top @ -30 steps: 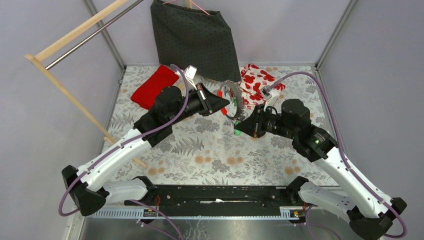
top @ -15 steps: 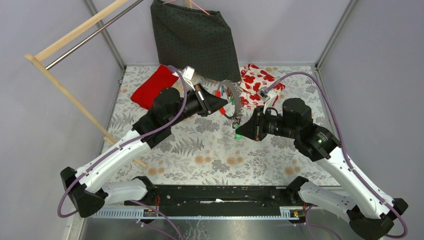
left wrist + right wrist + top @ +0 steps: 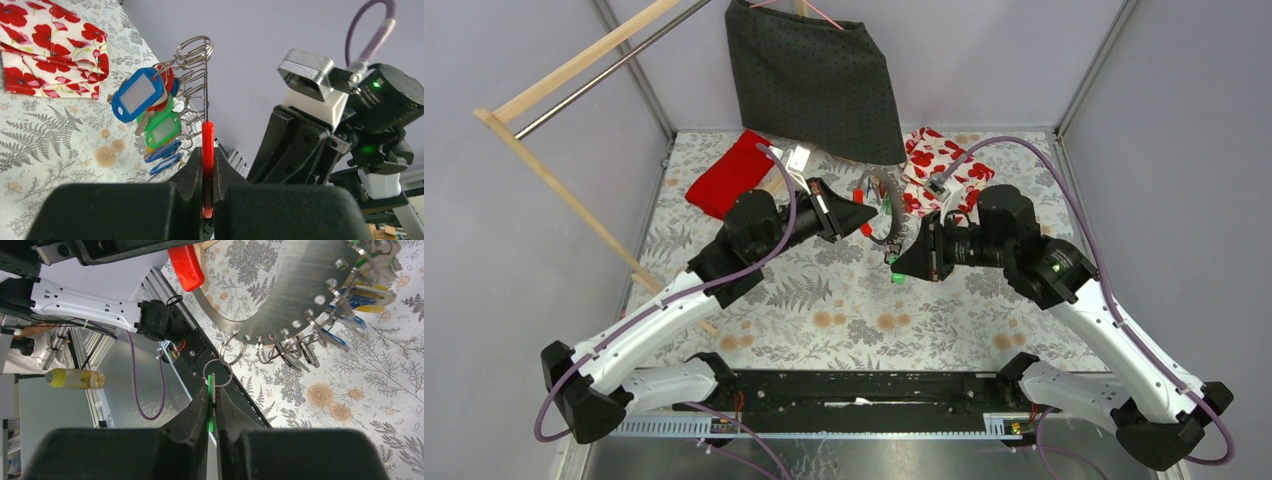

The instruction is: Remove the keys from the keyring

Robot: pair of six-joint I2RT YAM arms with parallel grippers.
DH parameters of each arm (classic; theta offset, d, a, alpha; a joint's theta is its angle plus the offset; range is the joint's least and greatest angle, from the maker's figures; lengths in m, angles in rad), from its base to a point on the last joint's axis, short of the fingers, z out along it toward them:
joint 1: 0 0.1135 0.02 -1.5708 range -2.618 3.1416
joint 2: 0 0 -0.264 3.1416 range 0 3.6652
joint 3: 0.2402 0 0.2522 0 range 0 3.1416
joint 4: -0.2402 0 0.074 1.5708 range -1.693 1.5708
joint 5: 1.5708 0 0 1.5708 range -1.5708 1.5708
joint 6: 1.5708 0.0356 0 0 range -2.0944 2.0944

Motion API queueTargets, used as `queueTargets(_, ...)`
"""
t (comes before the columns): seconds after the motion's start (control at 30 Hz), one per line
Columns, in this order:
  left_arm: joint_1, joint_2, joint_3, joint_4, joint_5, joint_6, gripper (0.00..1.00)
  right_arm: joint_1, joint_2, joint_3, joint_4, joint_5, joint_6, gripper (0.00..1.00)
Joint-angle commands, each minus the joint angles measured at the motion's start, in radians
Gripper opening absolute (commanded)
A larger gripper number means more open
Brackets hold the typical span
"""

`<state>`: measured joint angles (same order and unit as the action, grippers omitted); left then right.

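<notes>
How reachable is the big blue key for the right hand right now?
Probably not yet: the right hand is shut on a green key. The big blue key hangs unobstructed on the keyring, which the left hand holds.

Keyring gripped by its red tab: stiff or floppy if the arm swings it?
Likely stiff: the keyring looks like a flat metal band, standing straight out of the left pincer without sagging. The keys hang on loose small rings, so they'd probably swing and shift the load. The narrow red tab might pivot in the grip.
</notes>
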<state>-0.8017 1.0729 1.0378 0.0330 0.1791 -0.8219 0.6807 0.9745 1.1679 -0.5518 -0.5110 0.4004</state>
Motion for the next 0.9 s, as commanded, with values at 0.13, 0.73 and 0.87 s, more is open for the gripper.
queueTargets(0.13,-0.019,-0.064,-0.013,0.189,0.05,0.078,0.0,0.005,0.024,0.067,-0.026,-0.027,-0.012,0.0)
queueTargets(0.73,-0.069,-0.067,0.0,0.174,0.038,0.149,0.0,0.005,0.04,0.111,-0.045,0.008,-0.003,0.0)
queueTargets(0.87,-0.078,-0.065,0.001,0.171,0.027,0.154,0.0,0.005,0.038,0.116,-0.055,0.023,-0.003,0.0)
